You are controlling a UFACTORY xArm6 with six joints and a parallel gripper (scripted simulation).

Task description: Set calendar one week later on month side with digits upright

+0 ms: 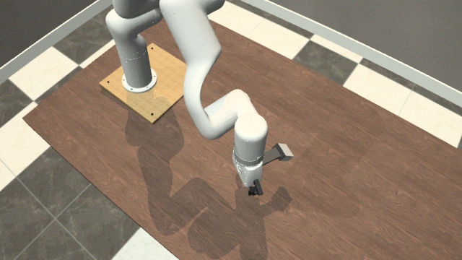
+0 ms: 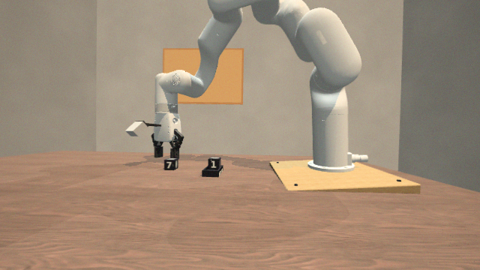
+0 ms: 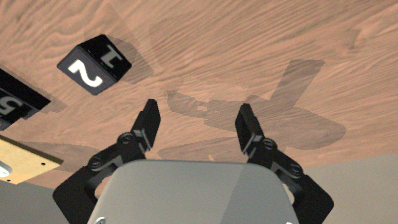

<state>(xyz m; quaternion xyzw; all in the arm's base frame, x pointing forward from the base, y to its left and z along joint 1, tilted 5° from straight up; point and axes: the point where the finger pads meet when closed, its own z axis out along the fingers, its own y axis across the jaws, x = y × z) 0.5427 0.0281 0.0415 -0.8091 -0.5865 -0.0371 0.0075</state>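
My gripper is open and empty, pointing down above the table. A loose black cube stands on the table, outside the space between the fingers; it shows a 7 in the exterior view, and a 2 and a 1 in the wrist view. The black tray is flat on the table. The other cube sits in it, showing an upright 1 in the exterior view and a 5 in the wrist view. The top view shows neither cube nor tray. No month name is readable.
The robot's base stands on a wooden board, beyond the tray from the loose cube. The wrist camera juts out sideways from the wrist. The arm's shadow falls on the brown table.
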